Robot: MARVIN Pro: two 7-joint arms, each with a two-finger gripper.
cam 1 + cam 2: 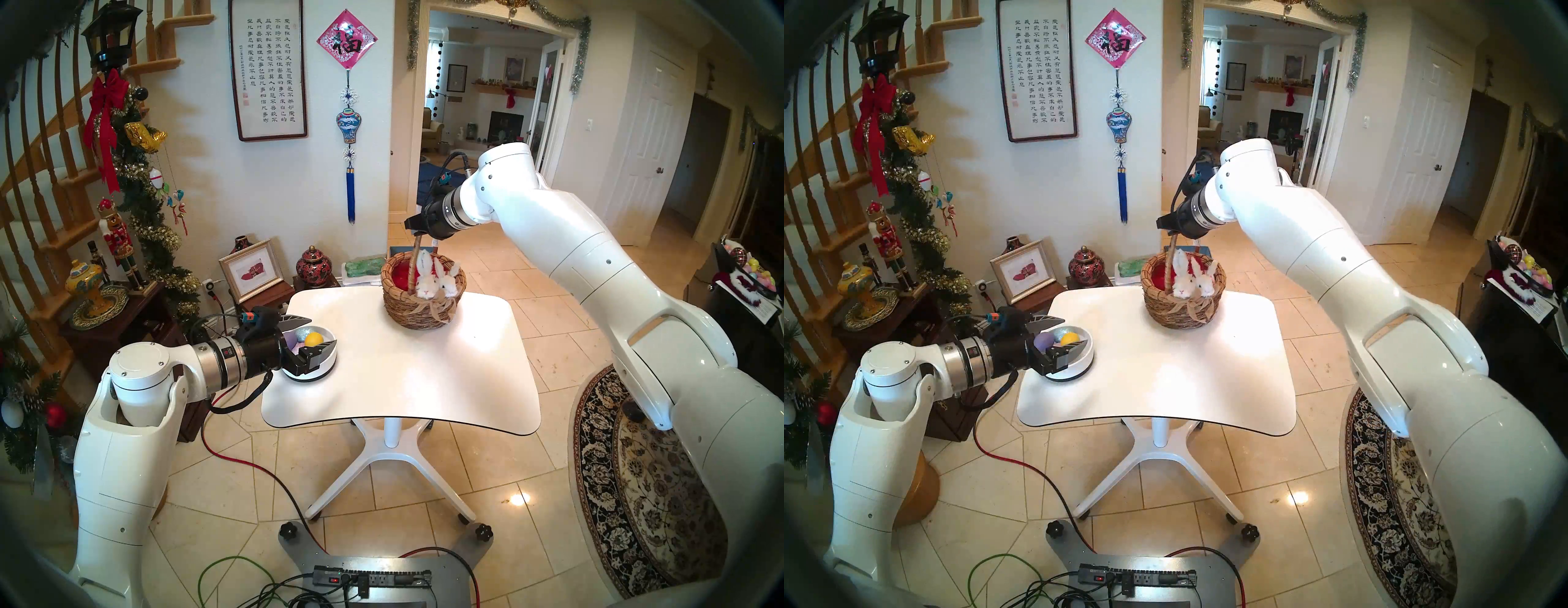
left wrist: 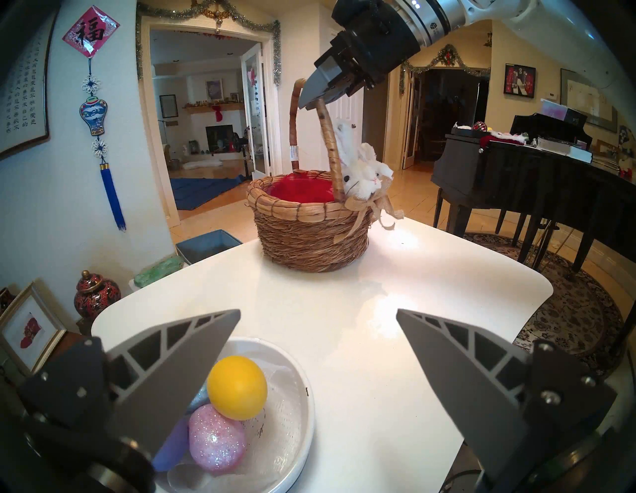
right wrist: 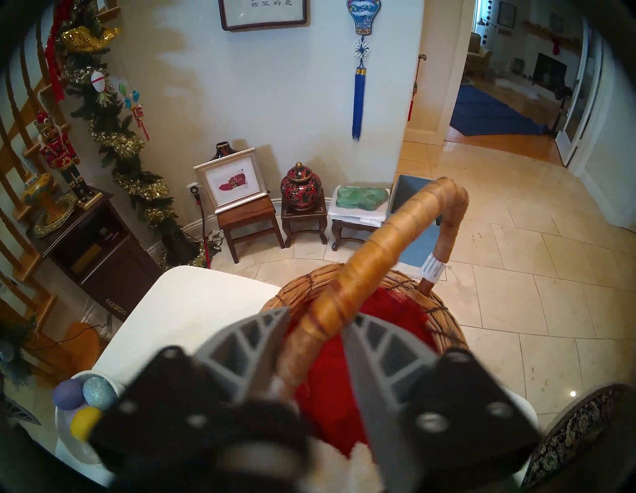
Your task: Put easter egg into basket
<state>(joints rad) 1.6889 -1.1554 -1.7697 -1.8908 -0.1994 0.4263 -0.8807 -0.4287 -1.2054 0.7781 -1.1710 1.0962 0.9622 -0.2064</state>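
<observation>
A white table (image 1: 424,365) on a white pedestal stands on a tiled floor. At its left edge sits a shallow white bowl (image 1: 326,369). Beyond the table's far edge, small wooden stools carry a framed picture (image 1: 251,274), a red-and-black lidded jar (image 1: 314,265) and a green slab (image 3: 361,197). A patterned round rug (image 1: 636,501) lies to the right, a black piano (image 2: 537,172) behind it.
</observation>
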